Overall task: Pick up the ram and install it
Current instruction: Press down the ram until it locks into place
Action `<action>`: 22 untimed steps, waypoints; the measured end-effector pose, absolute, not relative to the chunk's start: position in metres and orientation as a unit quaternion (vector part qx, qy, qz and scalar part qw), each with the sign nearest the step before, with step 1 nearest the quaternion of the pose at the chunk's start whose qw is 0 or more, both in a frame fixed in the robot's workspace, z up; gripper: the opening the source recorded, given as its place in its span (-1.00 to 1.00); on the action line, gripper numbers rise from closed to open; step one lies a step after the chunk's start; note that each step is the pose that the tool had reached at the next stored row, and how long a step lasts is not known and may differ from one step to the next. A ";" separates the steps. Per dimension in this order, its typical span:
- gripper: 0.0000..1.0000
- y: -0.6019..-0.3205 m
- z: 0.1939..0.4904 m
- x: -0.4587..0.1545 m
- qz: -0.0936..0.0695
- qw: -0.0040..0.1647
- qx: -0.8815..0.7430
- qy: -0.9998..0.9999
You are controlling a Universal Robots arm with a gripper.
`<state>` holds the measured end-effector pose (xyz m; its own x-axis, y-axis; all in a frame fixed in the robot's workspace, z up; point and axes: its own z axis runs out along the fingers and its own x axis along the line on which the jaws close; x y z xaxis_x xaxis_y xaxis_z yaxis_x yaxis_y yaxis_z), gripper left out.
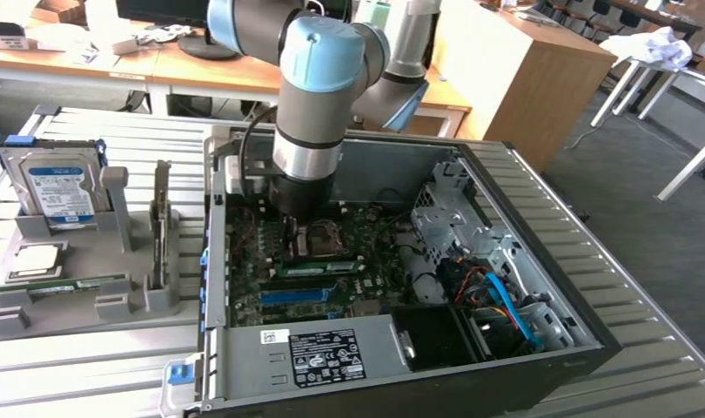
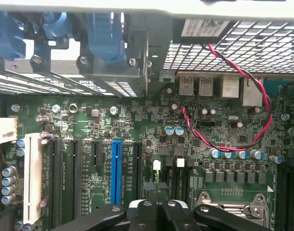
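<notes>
The ram (image 1: 68, 283), a long thin green stick, lies in the front slot of the grey fixture (image 1: 50, 313) at the exterior view's left, outside the computer case. A similar green stick (image 1: 318, 266) sits in a motherboard slot beside the processor socket (image 1: 325, 237). My gripper (image 1: 297, 207) hangs inside the open case (image 1: 527, 218), low over the motherboard just left of that socket and far from the fixture. In the wrist view the black fingers (image 2: 146, 211) are pressed together over the board, so the gripper (image 2: 156, 192) is shut with nothing visible between them.
The fixture also carries a silver hard drive (image 1: 53, 187), a square processor chip (image 1: 36, 259) and a board standing on edge (image 1: 161, 222). Inside the case are a power supply (image 1: 318, 353), a drive cage (image 1: 452, 218), blue cables (image 1: 504, 300), and a red-black wire (image 2: 233, 139) over the motherboard.
</notes>
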<state>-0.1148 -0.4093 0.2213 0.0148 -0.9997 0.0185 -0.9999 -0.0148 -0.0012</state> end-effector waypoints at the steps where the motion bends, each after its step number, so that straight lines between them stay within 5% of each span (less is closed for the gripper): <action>1: -0.80 -0.409 0.221 -0.115 0.007 0.006 0.712 -0.702; 22: -0.80 -0.409 0.243 -0.092 0.006 0.005 0.712 -0.702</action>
